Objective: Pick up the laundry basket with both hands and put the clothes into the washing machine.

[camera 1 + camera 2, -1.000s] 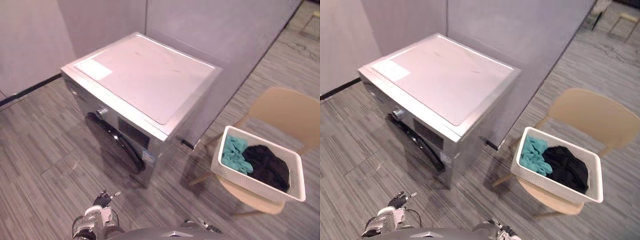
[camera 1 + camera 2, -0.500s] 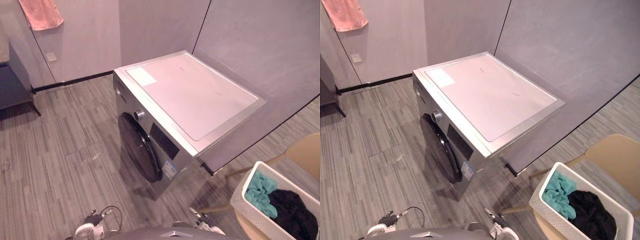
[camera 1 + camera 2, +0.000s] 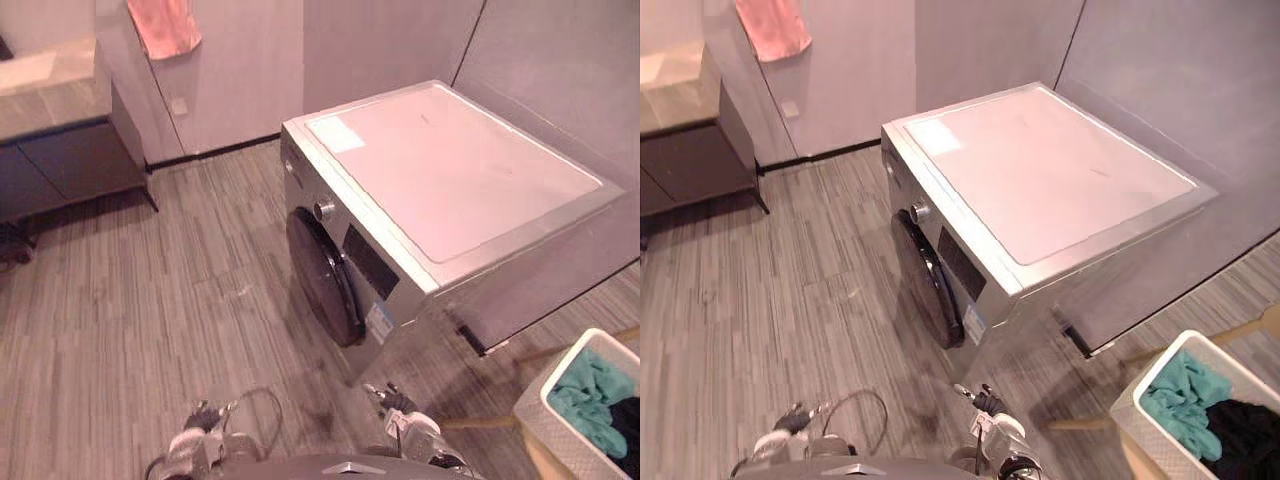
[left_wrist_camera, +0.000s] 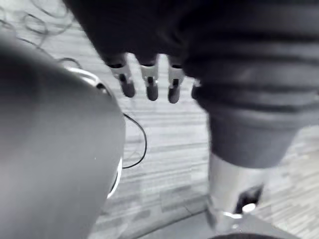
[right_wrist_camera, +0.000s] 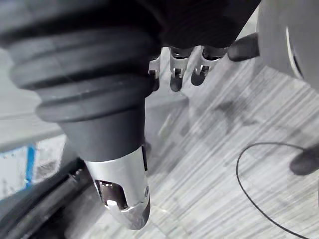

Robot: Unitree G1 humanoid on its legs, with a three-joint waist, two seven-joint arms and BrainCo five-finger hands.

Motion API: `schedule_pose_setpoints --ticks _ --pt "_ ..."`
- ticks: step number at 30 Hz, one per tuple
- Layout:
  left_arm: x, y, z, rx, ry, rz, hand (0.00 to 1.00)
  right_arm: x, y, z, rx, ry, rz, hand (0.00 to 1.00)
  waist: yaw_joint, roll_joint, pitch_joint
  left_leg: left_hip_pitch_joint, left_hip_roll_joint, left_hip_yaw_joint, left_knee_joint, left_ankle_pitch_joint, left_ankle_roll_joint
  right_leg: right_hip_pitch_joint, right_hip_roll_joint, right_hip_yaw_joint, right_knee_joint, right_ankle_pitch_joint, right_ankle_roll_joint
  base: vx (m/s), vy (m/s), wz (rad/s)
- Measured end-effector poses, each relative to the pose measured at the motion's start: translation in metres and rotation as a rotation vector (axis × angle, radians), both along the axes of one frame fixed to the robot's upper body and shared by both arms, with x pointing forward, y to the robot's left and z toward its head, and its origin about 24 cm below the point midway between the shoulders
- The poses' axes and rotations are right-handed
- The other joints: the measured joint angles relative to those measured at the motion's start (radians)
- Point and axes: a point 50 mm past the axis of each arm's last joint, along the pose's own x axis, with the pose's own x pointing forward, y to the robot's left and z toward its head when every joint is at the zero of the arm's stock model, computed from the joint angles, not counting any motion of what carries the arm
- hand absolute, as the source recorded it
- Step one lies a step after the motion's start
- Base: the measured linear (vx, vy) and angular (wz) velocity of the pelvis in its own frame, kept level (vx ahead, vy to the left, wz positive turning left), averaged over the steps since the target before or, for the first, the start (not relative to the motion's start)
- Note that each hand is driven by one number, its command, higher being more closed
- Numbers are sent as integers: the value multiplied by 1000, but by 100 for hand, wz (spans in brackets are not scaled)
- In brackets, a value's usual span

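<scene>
- Left eye view: the basket (image 3: 541, 430) of clothes (image 3: 590, 400) sits far to my right. The washing machine (image 3: 440, 200) has its door (image 3: 322, 278) closed, so I can't load it.
- Left wrist view: my left hand (image 4: 149, 79) hangs slack and empty.
- Right wrist view: my right hand (image 5: 175, 69) does too, and I judge a lopsided grab could tip the basket.

Grey plank floor (image 3: 150, 300) under washing machine (image 3: 440, 190) and dark cabinet (image 3: 65, 170).

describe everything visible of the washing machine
The washing machine is a silver-grey front-loader with a flat pale top bearing a white label at one corner. Its front carries a round dark door, which looks shut, a silver knob above it and a dark panel beside that. It stands on the grey plank floor, by a grey wall; nothing rests on it.
</scene>
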Motion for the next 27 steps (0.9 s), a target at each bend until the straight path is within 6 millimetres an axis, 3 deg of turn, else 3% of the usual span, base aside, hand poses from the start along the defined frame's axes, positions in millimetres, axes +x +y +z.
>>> schedule_pose_setpoints --ticks 1,2,3,4,6,9,12,16,17,18,19,20,21,22,23,25,26,27 --pt "-3 3 0 10 9 5 0 -3 -2 -1 -7 8 9 0 -1 1 -1 6 22 -5 1 2 5 -15 -9 16 6 5 16 -83 406 -39" --pt "-5 3 -1 13 17 15 0 -4 -9 0 -35 10 25 0 1 21 -13 31 0 -46 -82 -8 -49 -63 -17 57 17 13 51 -77 440 -47" --pt "-11 6 -2 26 39 14 0 -5 -9 -1 -38 19 46 0 -6 8 -17 61 -53 -38 -189 -28 -80 -112 -26 109 53 -6 84 -9 442 -37" --pt "-9 12 -1 46 42 5 0 -5 -5 -1 -32 17 55 0 -13 -15 -14 47 -80 -38 -201 1 -69 -149 -12 126 117 -24 87 44 310 -11" --pt "-2 9 0 51 30 -13 0 -10 -11 -4 -48 51 60 0 -14 -28 -20 23 -140 -70 -189 6 -56 -122 -5 114 111 -56 60 71 133 19" --pt "18 -7 4 46 -18 -148 0 -7 -15 -2 -76 46 80 0 -26 1 -14 3 -194 -95 -191 2 -51 -79 -53 77 28 7 85 -42 181 38" --pt "31 -13 8 53 -73 -207 0 2 -5 -1 -68 36 133 0 -22 10 -17 -14 -205 -120 -190 -1 -55 -44 -68 39 -49 59 102 -91 111 22" --pt "42 -23 12 66 -102 -337 0 21 10 7 -66 -27 190 0 -16 -40 -35 -44 -271 -149 -186 -10 -36 -22 -136 -21 -89 93 121 -99 118 34" --pt "42 -23 12 72 -100 -357 0 25 10 9 -71 -45 195 0 -16 -39 -40 -49 -281 -149 -191 -15 -31 -25 -145 -22 -85 103 113 -39 155 14" --pt "42 -23 12 92 -89 -398 0 36 8 16 -83 -89 201 0 -15 -35 -43 -53 -284 -144 -212 -22 -19 -63 -146 -21 -49 140 69 -46 136 -5" --pt "41 -22 11 107 -80 -421 0 42 10 19 -89 -112 215 0 -15 -30 -45 -53 -277 -137 -231 -22 -19 -91 -138 -24 -26 172 26 -64 208 -30" --pt "40 -16 11 138 -66 -453 0 59 19 32 -100 -195 268 0 -14 -16 -42 -36 -243 -94 -285 -5 -22 -149 -98 -44 19 258 -94 -44 184 -49" --pt "39 -11 12 156 -60 -461 0 69 26 41 -105 -251 302 0 -9 -7 -26 -4 -223 -65 -320 43 -4 -176 -71 -40 57 295 -142 -27 200 -64" --pt "38 -7 12 168 -53 -460 0 75 31 47 -107 -288 325 0 -6 -5 -13 24 -216 -51 -336 59 20 -193 -55 -22 94 272 -128 7 125 -75" --pt "31 4 11 187 -25 -447 0 85 42 59 -101 -363 363 0 -10 -10 -8 73 -204 -21 -372 68 26 -210 13 19 155 146 -64 13 93 -57" --pt "31 15 13 207 -15 -423 0 93 45 70 -107 -425 372 0 -20 -28 -12 100 -205 3 -399 76 18 -212 69 12 165 80 -69 33 29 -31" --pt "31 19 14 213 -17 -405 0 99 45 78 -115 -467 371 0 -20 -37 -13 113 -216 18 -411 80 13 -208 103 -8 136 77 -74 64 -4 -19" --pt "32 22 14 214 -19 -382 0 105 45 86 -123 -514 372 0 -27 -44 -16 108 -236 22 -416 80 12 -198 125 -10 65 116 -75 55 -8 -19"
